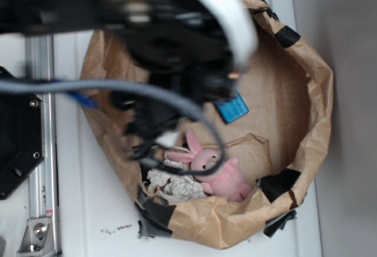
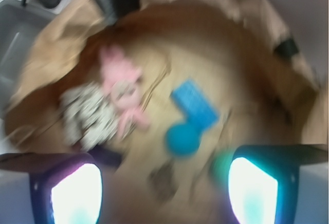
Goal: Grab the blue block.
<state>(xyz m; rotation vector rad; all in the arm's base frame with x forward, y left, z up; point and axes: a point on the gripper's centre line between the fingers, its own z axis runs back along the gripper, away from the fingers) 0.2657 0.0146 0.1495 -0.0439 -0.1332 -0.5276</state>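
The blue block lies flat on the floor of a brown paper bag, seen blurred in the wrist view. It touches a round teal-blue ball just below it. In the exterior view the blue block peeks out to the right of the arm. My gripper hovers above the bag floor, open, its two glowing fingers wide apart with nothing between them. The block and ball lie ahead of the fingertips, apart from them.
A pink stuffed rabbit and a crumpled white cloth lie in the bag left of the block. Black tape patches mark the bag's rim. A metal rail runs along the left of the table. The arm hides much of the bag.
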